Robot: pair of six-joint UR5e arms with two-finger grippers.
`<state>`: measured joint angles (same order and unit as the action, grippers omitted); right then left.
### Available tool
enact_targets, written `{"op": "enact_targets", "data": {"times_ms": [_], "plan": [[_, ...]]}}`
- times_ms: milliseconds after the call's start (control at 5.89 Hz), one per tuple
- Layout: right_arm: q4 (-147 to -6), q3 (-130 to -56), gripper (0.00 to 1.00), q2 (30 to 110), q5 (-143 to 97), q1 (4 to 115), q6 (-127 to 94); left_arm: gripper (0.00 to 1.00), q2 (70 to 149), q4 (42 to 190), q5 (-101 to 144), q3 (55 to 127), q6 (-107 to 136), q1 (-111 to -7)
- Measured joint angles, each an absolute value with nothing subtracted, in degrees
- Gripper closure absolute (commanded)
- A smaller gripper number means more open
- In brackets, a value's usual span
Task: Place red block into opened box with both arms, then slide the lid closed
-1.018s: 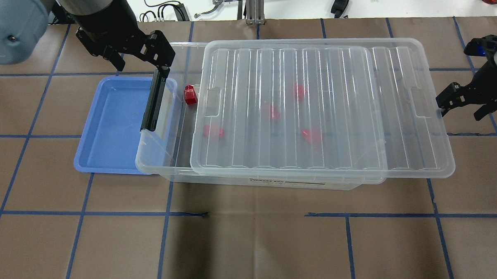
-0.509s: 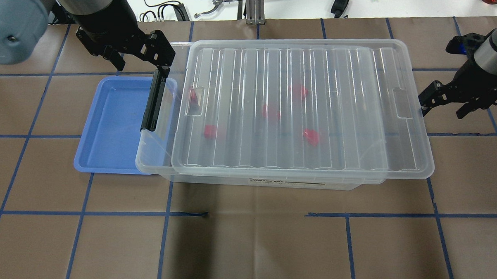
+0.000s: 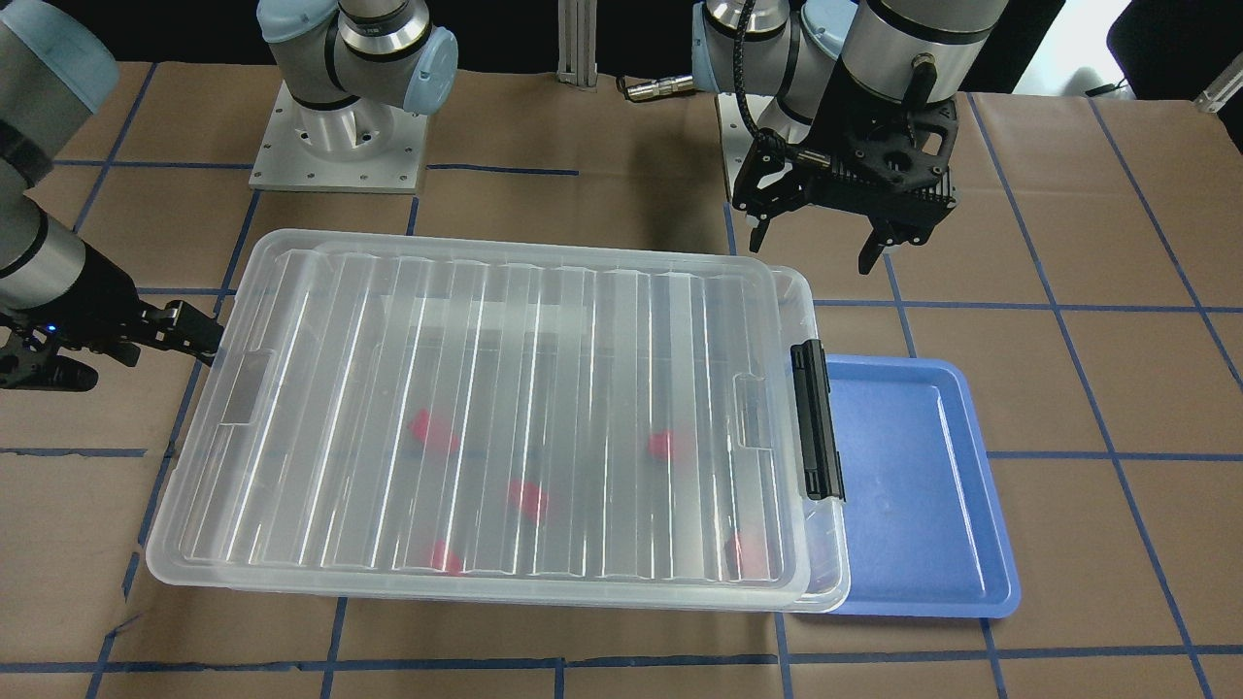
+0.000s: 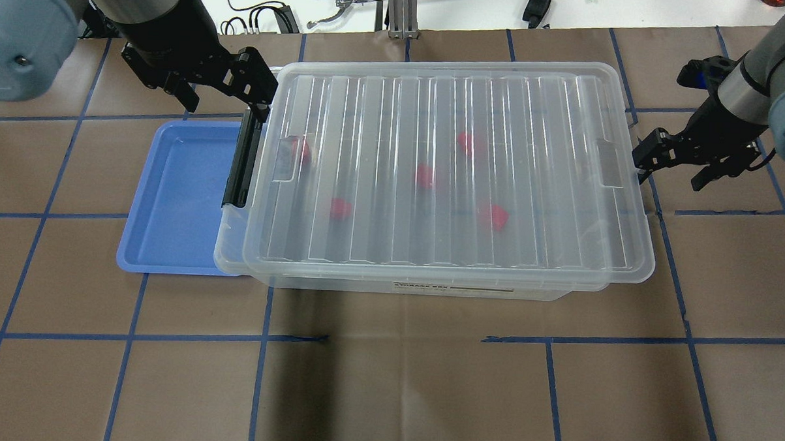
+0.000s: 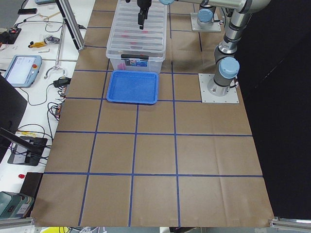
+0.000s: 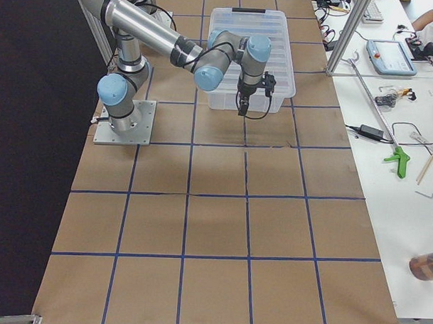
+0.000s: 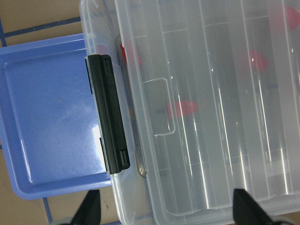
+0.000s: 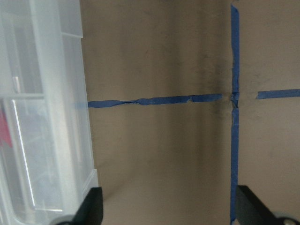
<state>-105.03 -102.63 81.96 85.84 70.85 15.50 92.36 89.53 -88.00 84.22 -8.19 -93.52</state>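
Note:
The ribbed lid (image 4: 531, 173) lies over nearly all of the clear box (image 4: 232, 241). A narrow strip of the box shows at the black latch (image 4: 241, 163) end, and the lid overhangs the opposite end. Several red blocks show blurred through the lid; the red block (image 4: 301, 151) nearest the latch sits under the lid's recess. My right gripper (image 4: 670, 170) is open, and one fingertip (image 4: 641, 157) touches the lid's right edge. My left gripper (image 4: 222, 100) hovers open and empty above the box's far latch-end corner. The left wrist view looks down on the latch (image 7: 108, 112) and the lid (image 7: 211, 140).
A blue tray (image 4: 178, 193) lies flat against the box's latch end, partly under it. Tools and cables lie on the white bench (image 4: 465, 4) beyond the table. The arm bases (image 3: 335, 146) stand on the robot's side. Blue tape lines cross the brown table.
The lid has slid left over the box with my right gripper following against its edge. It now covers the red block near the latch. My left gripper has stayed put.

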Motion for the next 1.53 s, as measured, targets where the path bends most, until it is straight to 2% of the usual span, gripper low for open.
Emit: {"op": "enact_targets", "data": {"times_ms": [679, 1188, 1527], "plan": [[-104.1, -99.9, 0.0, 84.1, 86.5, 73.1, 13.3, 0.02, 92.6, 89.6, -88.1, 84.3, -8.8, -93.4], [-91.3, -88.2, 0.0, 87.0, 88.0, 81.2, 1.3, 0.02, 92.9, 89.6, -88.3, 84.3, -9.3, -93.4], [-87.1, -83.5, 0.0, 86.9, 88.5, 89.2, -8.7, 0.02, 92.9, 89.6, -88.2, 84.3, -9.2, -93.4]]}}
